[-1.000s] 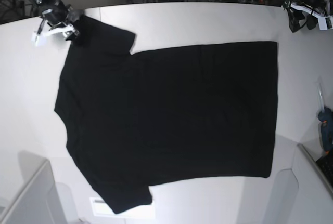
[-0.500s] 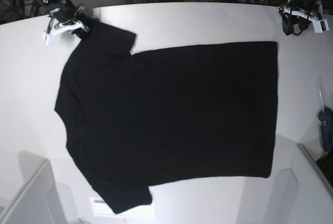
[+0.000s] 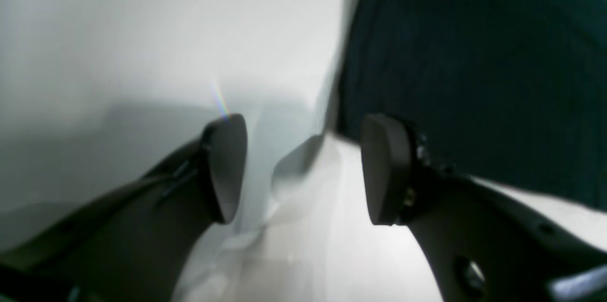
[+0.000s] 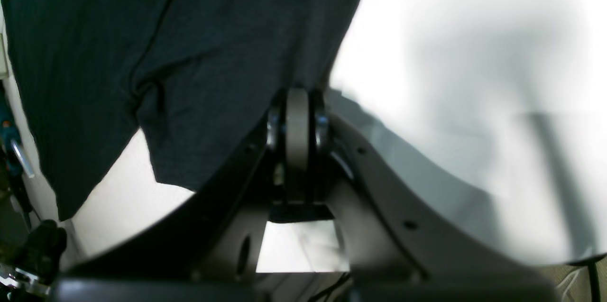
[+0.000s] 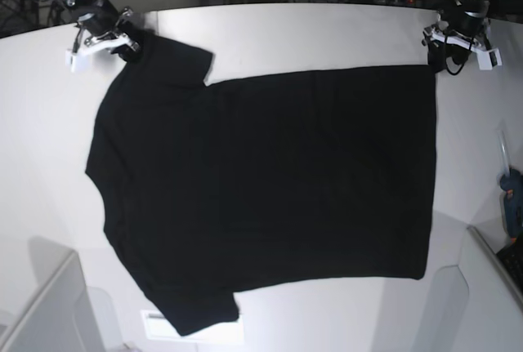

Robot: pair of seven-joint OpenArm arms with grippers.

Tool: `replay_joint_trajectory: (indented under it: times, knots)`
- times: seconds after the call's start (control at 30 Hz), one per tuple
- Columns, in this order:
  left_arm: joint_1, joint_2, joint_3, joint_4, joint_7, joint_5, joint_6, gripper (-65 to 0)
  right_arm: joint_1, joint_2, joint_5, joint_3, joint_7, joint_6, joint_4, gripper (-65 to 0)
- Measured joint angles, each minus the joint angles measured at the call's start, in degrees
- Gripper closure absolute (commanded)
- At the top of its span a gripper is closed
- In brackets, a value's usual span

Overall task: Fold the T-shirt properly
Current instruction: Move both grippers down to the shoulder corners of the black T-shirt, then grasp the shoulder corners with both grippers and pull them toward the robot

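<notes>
A white table [image 5: 327, 33] carries the T-shirt [image 5: 270, 189], black, plain, spread flat at its middle. The right gripper [image 4: 297, 117] is clamped on a sleeve corner; the left gripper [image 3: 303, 169] gapes beside the hem corner. A blue tool [image 5: 512, 197] lies nearby.

white table [image 5: 327, 33] | blue tool (partly cut off) [image 5: 512, 197] at table's edge

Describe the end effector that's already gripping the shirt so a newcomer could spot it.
Start from the white table with the black T-shirt spread flat. Follow the shirt to its far sleeve, at the base view's upper left. The right end effector is shut on that sleeve; the left end effector, at the hem corner, is open.
</notes>
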Motion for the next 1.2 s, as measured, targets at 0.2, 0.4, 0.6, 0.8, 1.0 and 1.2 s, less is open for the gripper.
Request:
replay_joint_trajectory:
  times: [0.2, 0.4, 0.6, 0.8, 1.0, 1.2]
  knots:
    - [-1.5, -0.3, 4.3, -1.7, -1.5, -1.3, 2.1, -37.4, 0.0, 0.0, 0.0, 0.0, 0.0, 0.0, 0.0, 0.0]
    - [-1.6, -0.7, 5.9, -2.6, -3.0, -1.7, 2.6, -34.1, 0.0, 0.0, 0.0, 0.0, 0.0, 0.0, 0.0, 0.0]
    - [-2.7, -0.5, 7.5, -4.8, -3.1, -2.2, 2.5, 0.0, 0.0, 0.0, 0.0, 0.0, 0.2, 0.0, 0.0, 0.0]
    - [-2.7, -0.8, 7.8, -4.0, -2.5, -1.8, 2.5, 0.0, -0.1, 0.2, 0.0, 0.2, 0.2, 0.0, 0.1, 0.0]
    - [0.7, -4.0, 8.0, -2.4, -1.4, -1.5, 2.5, 0.0, -1.2, 0.2, 0.0, 0.3, 0.4, 0.0, 0.6, 0.0]
    - [3.0, -5.5, 7.9, -2.1, -1.6, -1.5, 2.5, 0.0, -3.9, 0.2, -0.2, 0.3, 0.4, -0.2, 5.0, 0.0]
